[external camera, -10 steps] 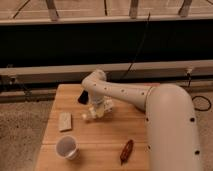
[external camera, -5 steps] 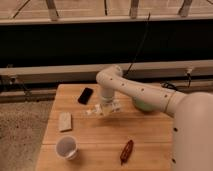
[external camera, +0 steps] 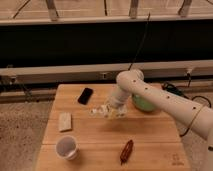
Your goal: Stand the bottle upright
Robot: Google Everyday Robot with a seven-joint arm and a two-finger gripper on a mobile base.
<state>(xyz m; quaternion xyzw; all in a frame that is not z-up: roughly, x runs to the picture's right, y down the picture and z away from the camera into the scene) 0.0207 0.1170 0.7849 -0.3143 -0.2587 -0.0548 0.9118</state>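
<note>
My gripper [external camera: 98,111] is the small whitish-cream shape just above the middle of the wooden table [external camera: 150,137], its long side roughly level. My gripper [external camera: 114,110] is shut, with no bottle in it. The pale arm reaches in from the right and bends down to that spot. The bottle is not distinct.
A black phone [external camera: 85,95] lies at the back left. A beige block [external camera: 65,121] sits at the left, and a white cup [external camera: 67,147] stands at the front left. A dark reddish-brown elongated object [external camera: 126,151] lies at the front. A green bowl [external camera: 143,104] is behind the arm.
The arm has swung to the right across the table, and the whitish gripper has moved toward the table's middle. The black phone is now uncovered.
</note>
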